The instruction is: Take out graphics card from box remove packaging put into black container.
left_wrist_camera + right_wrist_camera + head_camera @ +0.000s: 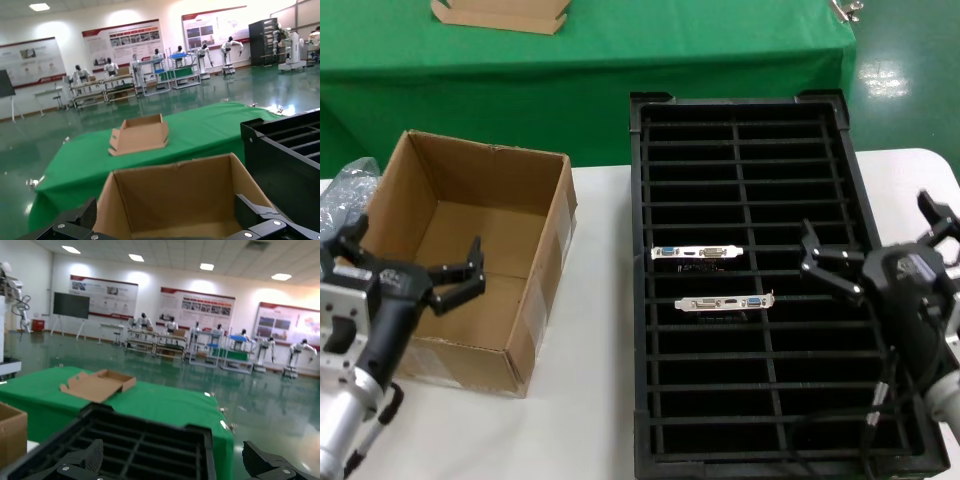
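Observation:
The box [552,250] stands open on the white table at the left, and no card shows inside it. My left gripper [412,248] hangs open over the box's near left corner; in the left wrist view the box [175,195] fills the space between its fingers [85,216]. The crinkled packaging [345,188] lies just left of the box. Two graphics cards [697,252] [725,302] stand in middle slots of the black container [638,250]. My right gripper [873,228] is open above the container's right rim, holding nothing.
A flat tan cardboard tray [500,14] lies on the green-covered table [720,40] behind. That tray [140,135] [97,385] also shows in both wrist views. The black container [150,421] [272,145] reaches nearly to the white table's front edge.

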